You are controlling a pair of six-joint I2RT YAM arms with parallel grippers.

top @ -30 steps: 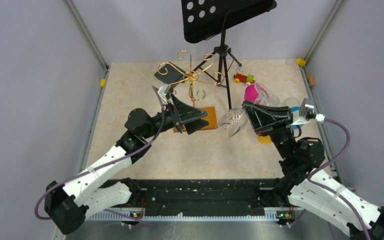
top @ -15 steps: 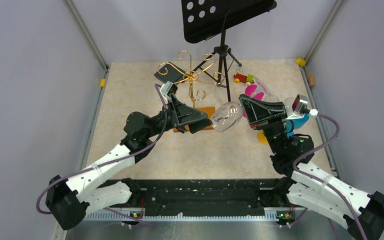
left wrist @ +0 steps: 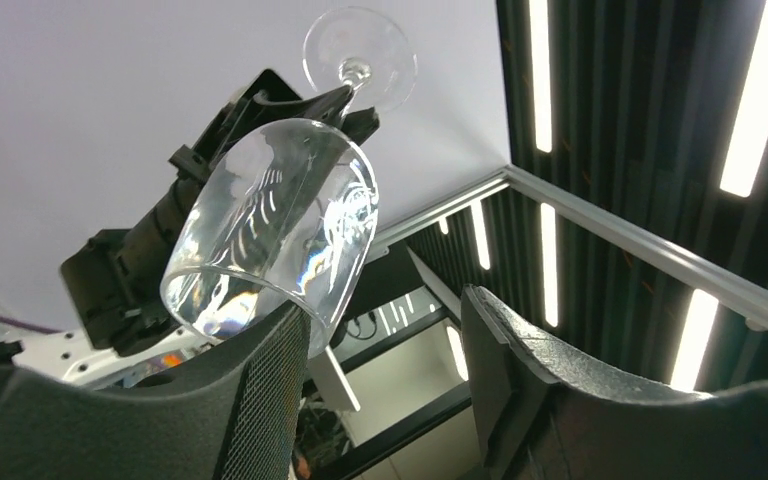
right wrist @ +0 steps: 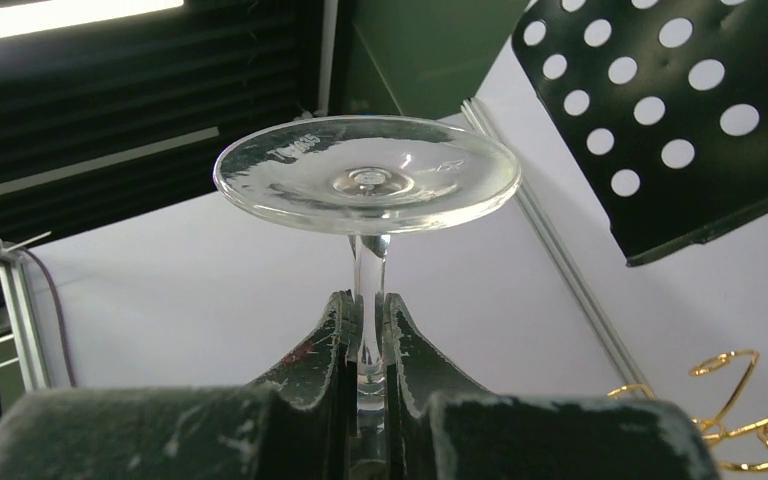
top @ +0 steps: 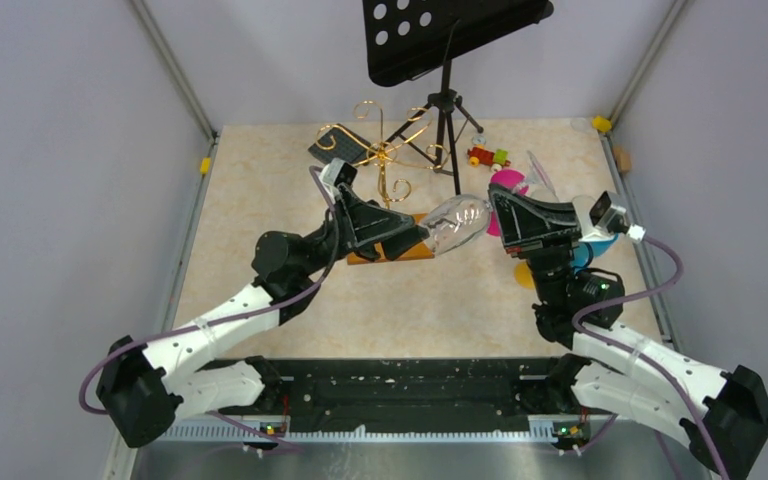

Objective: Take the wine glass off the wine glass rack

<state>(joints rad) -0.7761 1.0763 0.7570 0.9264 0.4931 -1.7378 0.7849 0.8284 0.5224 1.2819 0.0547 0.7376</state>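
Wine glass (top: 455, 222): off the rack, held nearly level in the air between the two grippers, with the bowl toward the left jaws.
Right gripper (top: 495, 212): jaws pressed onto the stem, pinching it close to the bowl.
Left gripper (top: 415, 238): jaws spread with a clear gap between them.
Overhead only: the wine glass rack (top: 385, 158) stands just beyond the left jaws, and that gripper partly covers its base. The music stand (top: 450, 35) stands behind the rack on the table (top: 260, 180).
Left wrist only: the bowl's mouth (left wrist: 270, 225) faces these jaws. Its rim sits at the tip of one finger (left wrist: 260, 400), and the other finger stands apart from the glass.
Right wrist only: the foot (right wrist: 365, 175) sits well clear of the fingertips (right wrist: 320, 340), and the stem runs down into the slit between them.
Glass: clear and thin-walled, with a tulip-shaped bowl, a slim stem and a flat round foot.
Rack: thin gold wire curled into spirals, with an orange-brown wooden base.
Music stand: black sheet punched with round holes, on tripod legs.
Finger pads: black, with a fine mesh texture on the left gripper and scuffed on the right.
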